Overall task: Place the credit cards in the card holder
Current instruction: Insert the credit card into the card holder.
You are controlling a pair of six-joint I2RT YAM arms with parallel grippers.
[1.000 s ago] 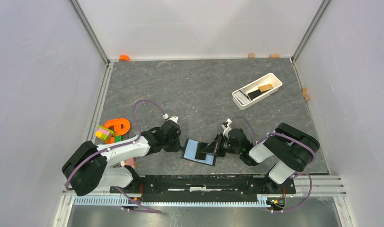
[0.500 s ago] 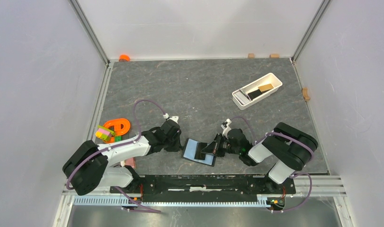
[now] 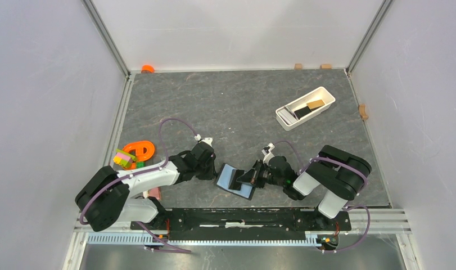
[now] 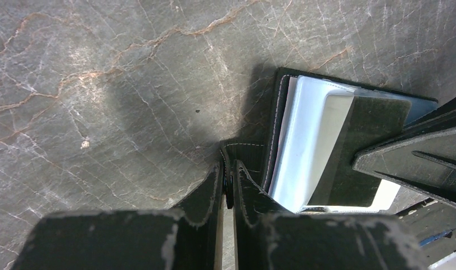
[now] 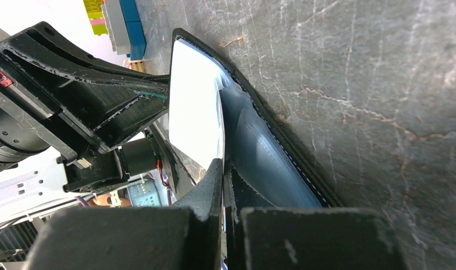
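Observation:
The black card holder [image 3: 235, 181] lies open on the table between the two arms. My left gripper [image 3: 215, 172] is shut on the holder's black snap tab [image 4: 242, 152] at its left edge. The holder's light blue plastic sleeves lie open, glaring white in the left wrist view [image 4: 304, 140]. My right gripper [image 3: 247, 177] is shut on the edge [image 5: 194, 112] of one of these sleeves, and the holder's dark lining [image 5: 265, 157] shows beside it. A black card [image 3: 302, 111] and a tan-orange card [image 3: 314, 104] lie in the white tray [image 3: 325, 93].
The white tray stands at the back right. An orange ring-shaped piece [image 3: 140, 149] and coloured blocks [image 3: 124, 159] lie at the left edge, with a pink rectangle [image 3: 154, 193] near the left arm's base. An orange cap [image 3: 148, 68] sits in the far left corner.
My right gripper has moved a little to the left with the holder. The left gripper has stayed shut on the tab.

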